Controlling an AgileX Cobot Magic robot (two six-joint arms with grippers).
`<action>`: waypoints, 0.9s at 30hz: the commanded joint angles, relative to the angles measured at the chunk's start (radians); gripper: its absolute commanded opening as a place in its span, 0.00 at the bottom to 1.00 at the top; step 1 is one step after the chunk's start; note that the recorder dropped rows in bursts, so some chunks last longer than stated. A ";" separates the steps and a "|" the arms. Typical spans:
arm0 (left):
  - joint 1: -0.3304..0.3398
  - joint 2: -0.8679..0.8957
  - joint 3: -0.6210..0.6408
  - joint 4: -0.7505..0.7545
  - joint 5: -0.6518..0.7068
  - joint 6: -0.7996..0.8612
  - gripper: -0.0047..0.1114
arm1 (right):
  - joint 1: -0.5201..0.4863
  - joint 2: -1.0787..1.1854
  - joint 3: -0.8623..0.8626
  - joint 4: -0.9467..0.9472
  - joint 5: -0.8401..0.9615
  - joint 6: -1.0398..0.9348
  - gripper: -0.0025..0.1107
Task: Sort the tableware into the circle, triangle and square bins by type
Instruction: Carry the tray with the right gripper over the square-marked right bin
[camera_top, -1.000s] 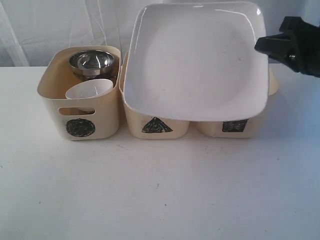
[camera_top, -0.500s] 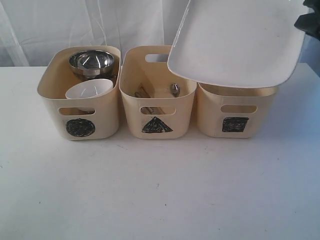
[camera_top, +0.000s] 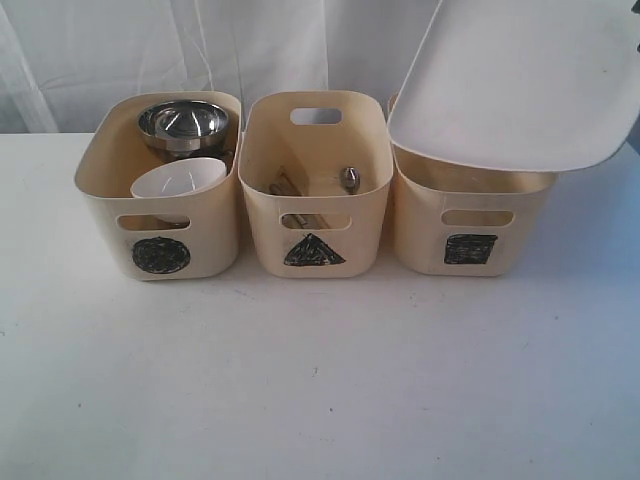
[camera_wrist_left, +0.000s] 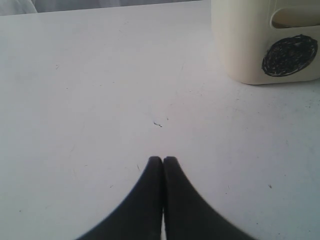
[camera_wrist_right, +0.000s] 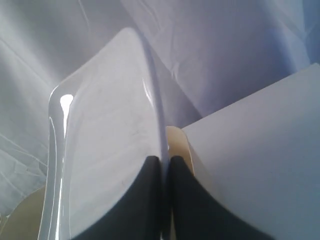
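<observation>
1. White matte tabletop (camera_top: 320, 380), faintly speckled; pale pleated curtain (camera_top: 200, 50) behind
2. Bins: 3 alike, cream smooth plastic, rounded corners, slot handle cutouts, in one row side by side
3. Each front carries one black scribbled mark: circle bin (camera_top: 110, 215) on the left, triangle bin (camera_top: 265, 150) in the middle, square bin (camera_top: 420, 220) on the right
4. Circle bin holds 1 large steel bowl (camera_top: 183, 122), polished and round, at the back, and 1 small white bowl (camera_top: 180, 180), glossy, tilted, at the front; more steel sits under the big bowl, can't tell what
5. Triangle bin holds wooden chopsticks (camera_top: 285, 185), thin brown sticks, count not readable, and steel cutlery (camera_top: 350, 178), only 1 spoon-like end showing
6. Large white square plate (camera_top: 510, 90): 1, glossy, rounded corners, shallow raised rim; in the air, tilted, low edge over the square bin's opening and hiding most of the inside
7. Right jaws: clamped on the plate's rim, one finger on each face, seen in the right wrist view; almost out of frame in the exterior view
8. Left jaws: pressed together, holding nothing, low over bare tabletop, near the front of the circle bin
</observation>
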 joint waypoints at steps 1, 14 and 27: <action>-0.005 -0.004 0.004 -0.010 0.002 -0.006 0.04 | -0.005 -0.016 -0.013 0.039 -0.033 -0.020 0.02; -0.005 -0.004 0.004 -0.010 0.002 -0.006 0.04 | -0.002 -0.003 -0.042 0.039 -0.102 -0.156 0.02; -0.005 -0.004 0.004 -0.010 0.002 -0.006 0.04 | 0.079 0.050 -0.087 0.039 -0.140 -0.344 0.02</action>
